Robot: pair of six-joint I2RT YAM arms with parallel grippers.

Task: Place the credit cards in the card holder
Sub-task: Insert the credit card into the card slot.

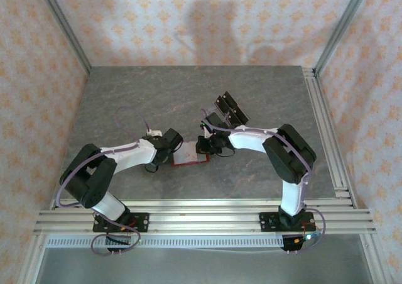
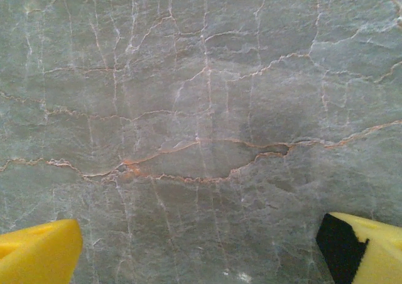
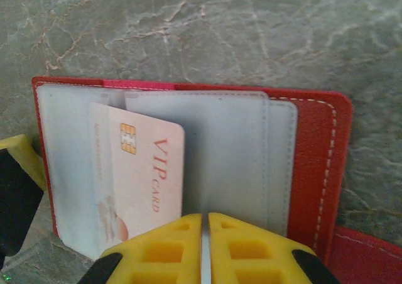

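The credit card point(image 3: 141, 177) looks thin, stiff and slick, best pinched by its free edge; my right tool point(image 3: 205, 246) is pinched narrow, my left tool point(image 2: 201, 259) wide.

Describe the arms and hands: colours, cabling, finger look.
Left arm and right arm: white link shells, black joints, a lilac cable looped alongside each, black bases. Left hand and right hand: blocky yellow fingers with black insets; the right hand's show moulded square recesses.
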